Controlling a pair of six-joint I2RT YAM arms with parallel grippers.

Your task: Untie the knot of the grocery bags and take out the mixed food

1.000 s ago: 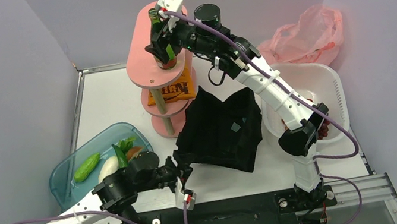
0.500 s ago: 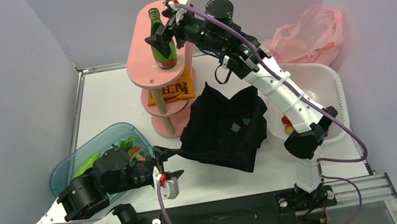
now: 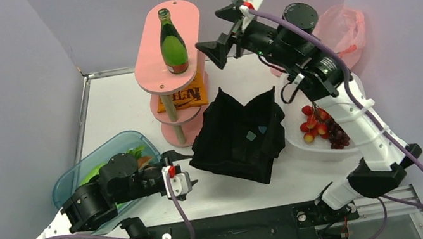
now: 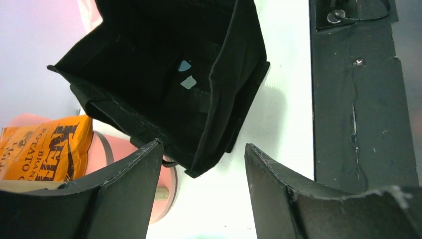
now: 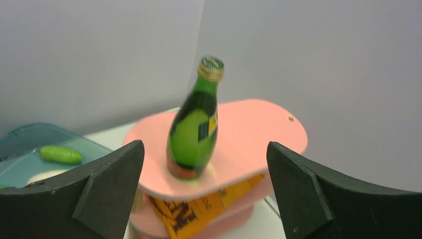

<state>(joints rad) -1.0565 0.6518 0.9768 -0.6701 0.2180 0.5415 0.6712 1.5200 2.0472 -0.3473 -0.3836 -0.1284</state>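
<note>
My right pincer (image 5: 204, 145) spread empty toward green bottle (image 5: 195, 130), left pincer (image 4: 203, 146) spread empty, grape bunch (image 3: 334, 135) seen only overhead, white table (image 3: 117, 108), grey walls (image 3: 0, 95)

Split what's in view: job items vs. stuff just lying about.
Job: black tote, pink plastic bag, green bottle, orange snack packet, grape bunch, small red and yellow fruits.
Lying about: pink tiered stand, blue tray, white basin, cucumber.
</note>
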